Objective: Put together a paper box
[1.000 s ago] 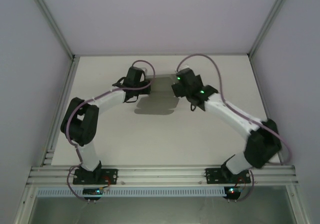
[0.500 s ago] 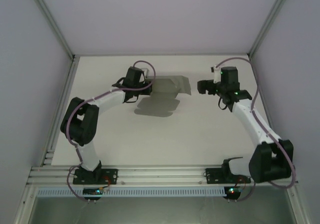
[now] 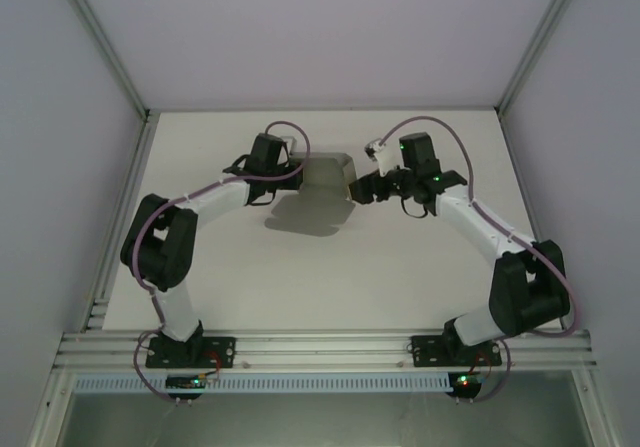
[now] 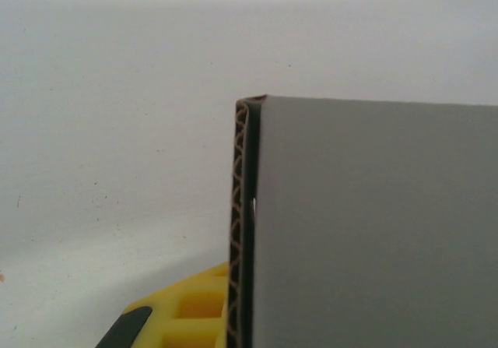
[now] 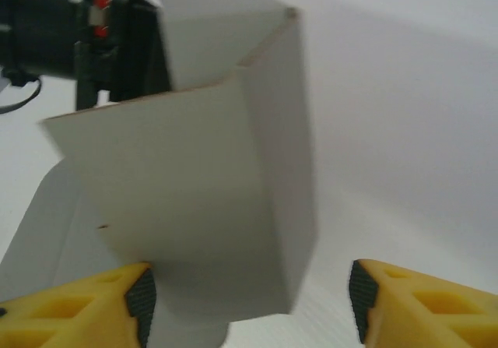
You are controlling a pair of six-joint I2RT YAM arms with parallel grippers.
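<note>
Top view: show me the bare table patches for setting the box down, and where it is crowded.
Widest free patch: the near-centre table, bordered by the left arm, the right arm and the base rail. A narrower strip runs along the back wall. Crowded: mid-back, where both arms meet at the paper box.

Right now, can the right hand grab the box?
Probably yes. The right hand is open, an edge of the box sits between its fingers, and nothing blocks it. The left hand holds the far side.
</note>
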